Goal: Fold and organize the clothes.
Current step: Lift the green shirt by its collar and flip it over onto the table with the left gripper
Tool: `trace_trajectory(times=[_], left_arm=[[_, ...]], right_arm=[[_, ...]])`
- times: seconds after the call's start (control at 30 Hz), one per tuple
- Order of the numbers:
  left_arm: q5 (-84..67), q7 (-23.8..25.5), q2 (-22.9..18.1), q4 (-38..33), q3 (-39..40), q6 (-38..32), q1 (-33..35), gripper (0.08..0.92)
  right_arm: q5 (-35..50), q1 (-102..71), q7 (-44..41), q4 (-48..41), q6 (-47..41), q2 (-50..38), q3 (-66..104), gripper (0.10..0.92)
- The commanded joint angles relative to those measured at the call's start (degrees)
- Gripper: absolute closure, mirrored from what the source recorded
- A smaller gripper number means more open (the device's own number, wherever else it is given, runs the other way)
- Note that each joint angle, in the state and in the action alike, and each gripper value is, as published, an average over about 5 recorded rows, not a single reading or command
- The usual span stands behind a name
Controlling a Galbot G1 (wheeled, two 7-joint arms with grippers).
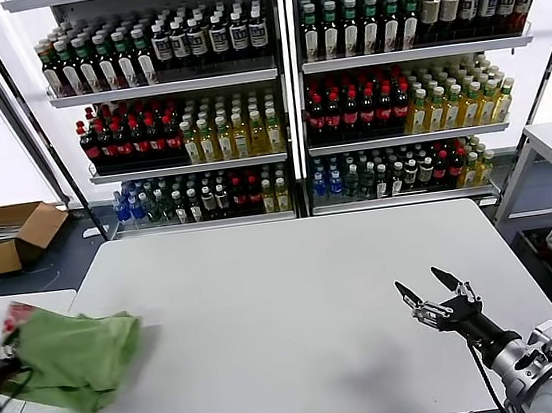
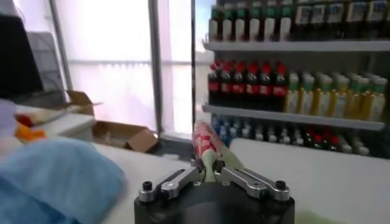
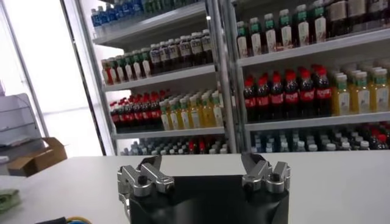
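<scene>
Left gripper (image 2: pixel 212 165) is closed on the light green shirt (image 1: pixel 73 359): the left wrist view shows both fingers (image 2: pixel 177 181) converged on a pinched fold of fabric that carries the red-and-white checkered patch (image 2: pixel 207 143), which stands up between them. In the head view the same gripper (image 1: pixel 3 363) sits at the table's left edge, mostly hidden by the garment, with the patch (image 1: pixel 16 319) just above it. From that grip point the shirt extends as a bunched mass toward the table centre; its long axis runs roughly along the left-right direction of the table (image 1: pixel 298 304), the free end pointing toward the robot's right and resting on the white top near the front left corner. Collar and buttons cannot be made out. The left wrist view shows a blue cloth (image 2: pixel 55 176) lying beside the gripper, and a cardboard box (image 2: pixel 125 135) on the floor beyond; the head view shows only a sliver of that blue at its left border. Right gripper (image 1: pixel 436 294) is well apart from the shirt, over the front right part of the table, with its fingers spread; the right wrist view confirms the wide gap between the two fingers (image 3: pixel 145 176) above bare tabletop. Bottle shelves (image 1: pixel 281 85) fill the background.
</scene>
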Motion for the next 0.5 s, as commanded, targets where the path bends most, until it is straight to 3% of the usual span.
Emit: trace_trajectory(times=[0.03,0.27,0.5], left_arm=[[-3.29,-0.38,10.07,-1.15,-8.57,2.07,-1.99,0.879],[1.41,-3.82,-1.84,-10.73,5.55,3.5,-2.65,0.88],[0.41,-14.68,-16.9,-19.12,28.72,6.71,-2.9,0.88]], right_arm=[[-0.03,0.41,-0.09,0.21,0.5,0.26,-0.78,0.203],[-0.54,-0.64,-0.03,2.07,0.83,1.73,-1.52,0.203],[-0.57,-0.97,0.4,3.44,0.52,1.94,-0.68,0.203]])
